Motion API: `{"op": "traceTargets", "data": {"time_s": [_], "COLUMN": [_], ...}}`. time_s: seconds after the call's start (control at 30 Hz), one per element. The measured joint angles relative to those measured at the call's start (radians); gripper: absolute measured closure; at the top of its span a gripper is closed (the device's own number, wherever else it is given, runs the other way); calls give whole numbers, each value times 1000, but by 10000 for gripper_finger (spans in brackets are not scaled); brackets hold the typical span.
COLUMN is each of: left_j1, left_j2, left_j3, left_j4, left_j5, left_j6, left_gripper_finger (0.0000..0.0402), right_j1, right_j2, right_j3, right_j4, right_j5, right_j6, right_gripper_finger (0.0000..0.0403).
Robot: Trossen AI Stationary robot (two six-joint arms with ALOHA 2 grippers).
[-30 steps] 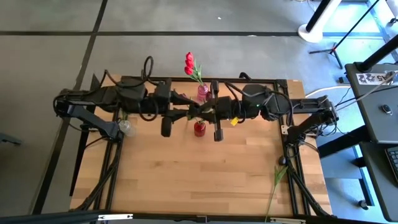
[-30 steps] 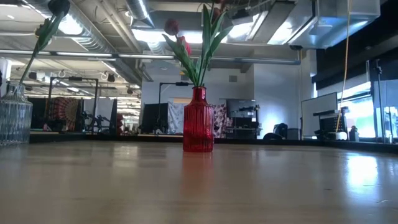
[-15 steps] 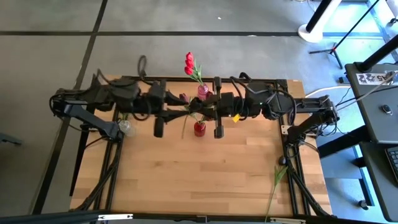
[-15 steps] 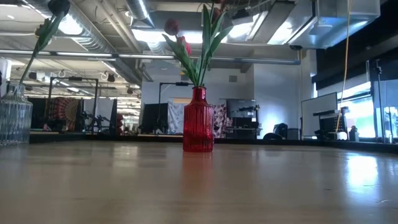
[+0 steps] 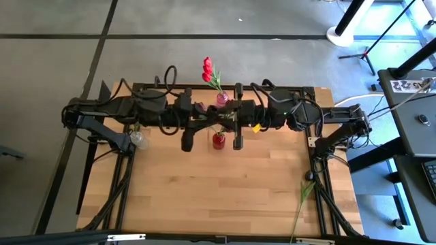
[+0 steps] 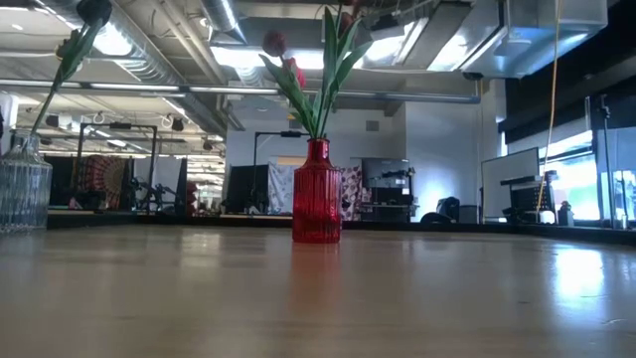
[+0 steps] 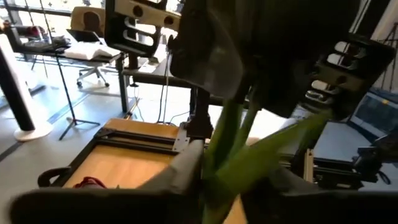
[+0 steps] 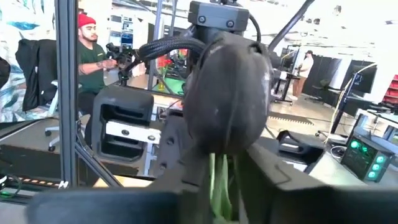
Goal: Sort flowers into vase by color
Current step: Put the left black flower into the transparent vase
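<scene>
Grey concrete floor (image 5: pixel 54 75) around the wooden surface (image 5: pixel 218 190); white stand base (image 5: pixel 345 34) at two o'clock; bright ceiling lights (image 6: pixel 114 42), exposed ducts (image 6: pixel 169 75) overhead.

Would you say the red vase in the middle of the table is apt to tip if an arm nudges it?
Probably yes: the red vase is tall and narrow, and its tulips rise well above the neck, raising the load. Its ribbed wall looks like glass, so likely fragile.

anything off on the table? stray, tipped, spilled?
One stray: a green stem lies flat at the table's front right edge, its end hanging past the edge, not in any vase. Red vase and clear vase stand upright. No spill shows.
</scene>
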Motion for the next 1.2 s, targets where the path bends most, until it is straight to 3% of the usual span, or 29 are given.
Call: {"op": "traceTargets", "data": {"time_s": [0.13,0.3,0.5,0.83,1.2], "left_j1": [-10,-12,-43,-159,-159], "left_j2": [-4,-62,-236,-546,-783], "left_j3": [0,0,0,1,0], "left_j4": [-9,-71,-243,-593,-869], "left_j5": [-36,-19,-17,-35,-192], "left_j6": [1,19,63,78,153], "left_gripper_finger": [389,397,398,400,401], "right_j1": [0,1,23,42,47], "right_j2": [0,1,-2,6,23], "right_j3": [0,43,139,158,158], "right_j4": [3,26,-53,-187,-178], "right_j5": [20,26,22,165,173], "right_j6": [2,3,-5,31,75], "right_gripper_finger": [284,218,164,163,166]}}
